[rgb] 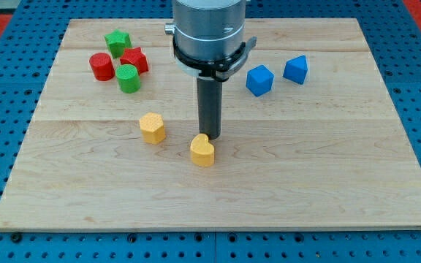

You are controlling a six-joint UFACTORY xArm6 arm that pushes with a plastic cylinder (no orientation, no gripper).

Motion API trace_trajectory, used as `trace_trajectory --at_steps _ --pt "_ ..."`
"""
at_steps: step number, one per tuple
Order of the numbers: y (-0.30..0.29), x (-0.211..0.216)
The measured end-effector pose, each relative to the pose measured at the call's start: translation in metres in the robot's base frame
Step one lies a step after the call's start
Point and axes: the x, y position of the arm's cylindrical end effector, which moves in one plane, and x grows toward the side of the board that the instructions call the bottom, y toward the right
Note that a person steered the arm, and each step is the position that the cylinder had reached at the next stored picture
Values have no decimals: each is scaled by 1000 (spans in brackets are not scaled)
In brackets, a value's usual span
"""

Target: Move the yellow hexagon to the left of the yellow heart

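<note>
The yellow hexagon (152, 127) sits on the wooden board (218, 183), left of centre. The yellow heart (202, 150) lies a little to its right and lower in the view. My tip (212, 138) is just above and right of the yellow heart, touching or nearly touching its upper edge. The hexagon stands apart from the tip, about a block's width to the view's left of the heart.
A red cylinder (101, 66), a red star (134, 61), a green star (117, 40) and a green cylinder (128, 78) cluster at the upper left. Two blue blocks (259, 79) (295, 69) sit at the upper right. The arm's grey body (209, 33) hangs over the top centre.
</note>
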Motion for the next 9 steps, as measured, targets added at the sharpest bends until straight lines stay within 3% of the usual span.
trace_trajectory --at_steps 2,4,7,9 --pt "-18 -18" --pt "-73 -43" --pt "-97 -44" --pt "-92 -14"
